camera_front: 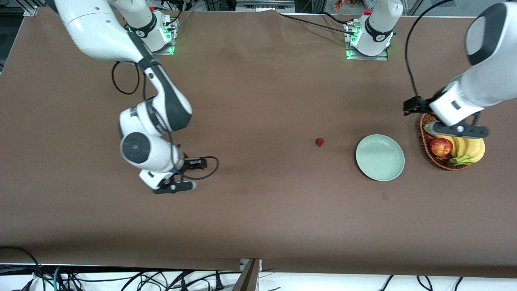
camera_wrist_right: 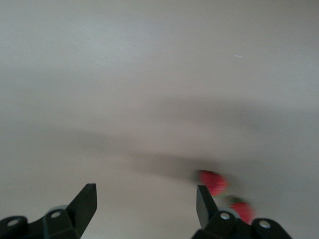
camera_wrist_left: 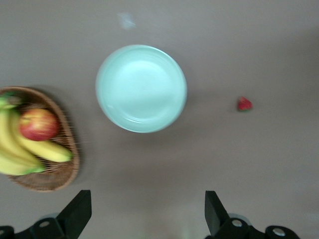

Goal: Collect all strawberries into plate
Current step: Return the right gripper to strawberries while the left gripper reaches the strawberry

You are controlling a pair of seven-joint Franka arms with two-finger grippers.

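The plate (camera_front: 379,157) lies bare on the brown table (camera_front: 258,210), toward the left arm's end, with a wicker basket (camera_front: 427,152) just beside it — closer still to that end. The basket holds bananas (camera_front: 470,150) and an apple (camera_front: 440,147). One strawberry (camera_front: 320,142) sits on the table near the plate, on the side toward the right arm's end, apart from the rim.

The left gripper (camera_front: 458,130) hangs over the basket with its jaws spread wide and nothing between them; its wrist view shows the plate (camera_wrist_left: 141,88), the strawberry (camera_wrist_left: 244,103) and the basket (camera_wrist_left: 55,174) below it.

The right gripper (camera_front: 174,186) is low over the table toward the right arm's end, well apart from the plate. Its jaws stand wide and hold nothing. In the right wrist view two more strawberries (camera_wrist_right: 213,182) lie close together on the cloth — just beside one finger (camera_wrist_right: 204,201), outside the gap between the jaws.
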